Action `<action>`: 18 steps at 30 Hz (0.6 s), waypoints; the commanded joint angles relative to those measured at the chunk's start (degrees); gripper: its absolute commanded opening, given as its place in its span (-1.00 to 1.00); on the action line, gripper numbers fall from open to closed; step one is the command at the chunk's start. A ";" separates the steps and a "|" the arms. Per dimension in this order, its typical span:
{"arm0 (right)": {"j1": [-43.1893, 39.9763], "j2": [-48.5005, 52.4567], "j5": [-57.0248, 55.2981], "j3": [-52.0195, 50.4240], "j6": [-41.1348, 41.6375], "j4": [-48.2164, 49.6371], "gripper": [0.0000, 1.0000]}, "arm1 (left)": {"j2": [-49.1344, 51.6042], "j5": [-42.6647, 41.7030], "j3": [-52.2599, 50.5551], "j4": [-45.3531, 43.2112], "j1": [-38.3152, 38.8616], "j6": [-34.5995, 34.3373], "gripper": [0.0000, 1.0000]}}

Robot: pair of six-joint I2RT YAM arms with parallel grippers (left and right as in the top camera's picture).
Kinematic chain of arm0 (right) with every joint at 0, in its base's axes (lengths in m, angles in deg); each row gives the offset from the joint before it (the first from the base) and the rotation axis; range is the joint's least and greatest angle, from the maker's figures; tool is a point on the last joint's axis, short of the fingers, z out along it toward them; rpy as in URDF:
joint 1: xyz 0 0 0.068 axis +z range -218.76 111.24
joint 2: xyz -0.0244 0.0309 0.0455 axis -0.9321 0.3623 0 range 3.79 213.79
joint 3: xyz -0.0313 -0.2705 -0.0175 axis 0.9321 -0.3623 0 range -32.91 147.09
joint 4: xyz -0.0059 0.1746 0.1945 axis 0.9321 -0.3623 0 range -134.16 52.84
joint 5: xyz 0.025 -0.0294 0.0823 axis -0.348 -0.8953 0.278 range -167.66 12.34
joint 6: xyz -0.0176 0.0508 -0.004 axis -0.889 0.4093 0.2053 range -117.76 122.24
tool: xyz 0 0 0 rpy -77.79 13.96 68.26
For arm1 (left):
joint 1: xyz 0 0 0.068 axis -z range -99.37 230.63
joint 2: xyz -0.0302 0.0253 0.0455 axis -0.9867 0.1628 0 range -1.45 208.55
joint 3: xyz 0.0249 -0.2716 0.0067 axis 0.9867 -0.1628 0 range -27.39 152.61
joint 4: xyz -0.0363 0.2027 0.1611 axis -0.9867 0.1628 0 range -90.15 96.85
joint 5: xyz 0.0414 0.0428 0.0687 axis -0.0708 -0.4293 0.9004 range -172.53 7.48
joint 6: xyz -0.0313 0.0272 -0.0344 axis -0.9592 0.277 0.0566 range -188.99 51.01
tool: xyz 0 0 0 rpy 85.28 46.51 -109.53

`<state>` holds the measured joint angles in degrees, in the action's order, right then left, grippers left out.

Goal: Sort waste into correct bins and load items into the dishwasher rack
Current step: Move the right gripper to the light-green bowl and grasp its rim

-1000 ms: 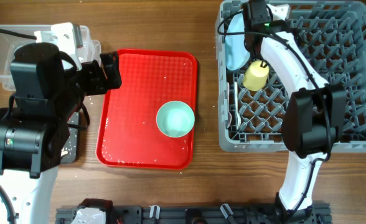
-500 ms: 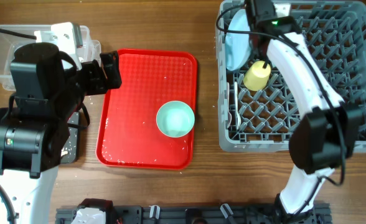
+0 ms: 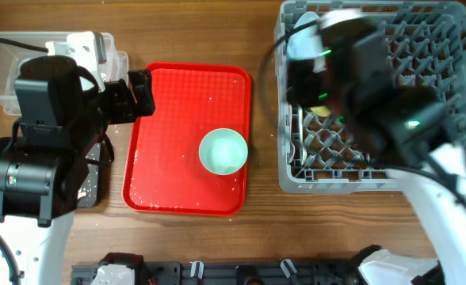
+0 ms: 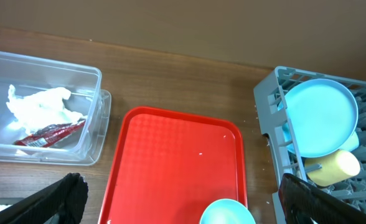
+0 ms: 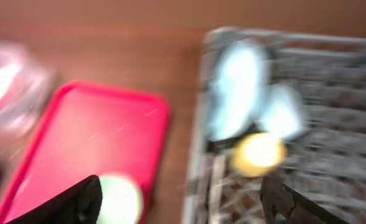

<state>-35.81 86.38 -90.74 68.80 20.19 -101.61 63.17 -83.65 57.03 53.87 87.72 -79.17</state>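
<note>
The mint green bowl (image 3: 223, 151) stands upright on the red serving tray (image 3: 177, 103). The grey dishwasher rack (image 3: 448, 47) holds the pale blue plate (image 4: 320, 118) on edge, the yellow cup (image 4: 333, 167) and the small pale blue bowl (image 5: 282, 112). The clear tub (image 4: 94, 93) holds the white napkin (image 4: 43, 106) and the red wrapper (image 4: 49, 132). My left gripper (image 4: 180, 211) is open and empty above the red tray's left side. My right gripper (image 5: 183, 205) is open and empty, high over the rack's left edge, and its view is blurred.
The black tray (image 3: 90, 186) lies at the left, mostly hidden under my left arm. My right arm (image 3: 360, 79) covers much of the rack's left half in the overhead view. White crumbs dot the red tray. Bare wood lies between the tray and the rack.
My right arm has pulled out of the rack's far left corner and risen toward the camera, blurred with motion. The plate stays in the rack. My left arm has not moved.
</note>
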 commanded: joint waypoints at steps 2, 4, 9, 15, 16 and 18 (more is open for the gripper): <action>8.46 7.41 9.31 -5.90 -0.92 2.32 0.59 | -2.58 0.81 0.24 -0.20 -3.06 2.45 1.00; 11.02 11.30 9.64 -8.50 -4.42 4.92 0.59 | -4.35 0.46 0.24 -0.15 -6.88 2.45 1.00; 11.98 25.03 12.92 -11.17 -11.63 9.99 0.53 | -7.69 -3.76 0.24 1.55 -11.61 3.96 1.00; 9.70 32.11 6.84 -11.85 -13.57 8.63 0.52 | -7.67 -3.80 0.24 2.45 -11.61 3.96 1.00; 8.98 32.20 6.93 -12.70 -14.40 10.23 0.53 | -7.67 -3.80 0.24 2.45 -11.61 3.96 1.00; 7.82 32.24 8.55 -14.34 -16.98 13.05 0.52 | -7.67 -3.82 0.24 2.45 -11.61 3.96 1.00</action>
<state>-26.67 117.98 -82.24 56.37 7.12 -90.76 55.69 -86.78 57.03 56.45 76.47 -76.57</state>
